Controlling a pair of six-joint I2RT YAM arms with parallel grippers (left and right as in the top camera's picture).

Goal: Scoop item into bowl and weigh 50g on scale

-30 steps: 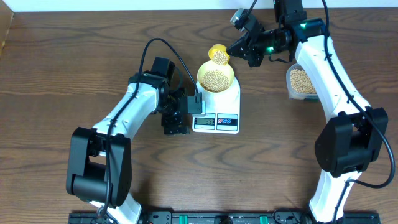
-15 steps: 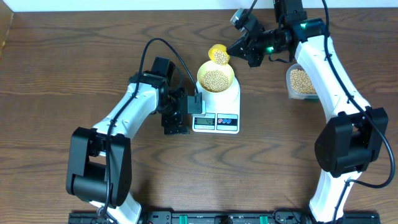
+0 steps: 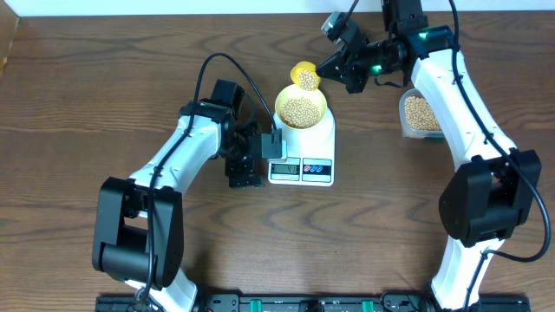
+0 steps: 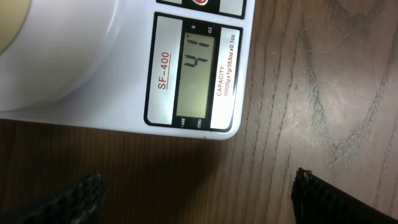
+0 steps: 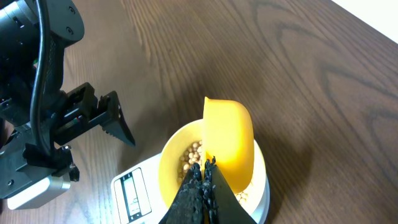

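Note:
The pale yellow bowl (image 3: 301, 108) stands on the white scale (image 3: 303, 165) and holds beige beans (image 3: 300, 110). My right gripper (image 3: 324, 73) is shut on the rim of a yellow scoop (image 3: 304, 76), which hangs tilted over the bowl's far rim with some beans in it. In the right wrist view the scoop (image 5: 229, 143) is just above the bowl (image 5: 171, 155), with the gripper (image 5: 205, 169) pinching its edge. My left gripper (image 3: 258, 163) stands open beside the scale's display (image 4: 198, 74), which reads 41. Its fingers (image 4: 84, 199) hold nothing.
A clear plastic tub (image 3: 422, 114) with more beans sits on the right of the table, under my right arm. The scale's coloured buttons (image 3: 316, 164) face the table's front edge. Bare wooden tabletop (image 3: 364, 225) surrounds the scale.

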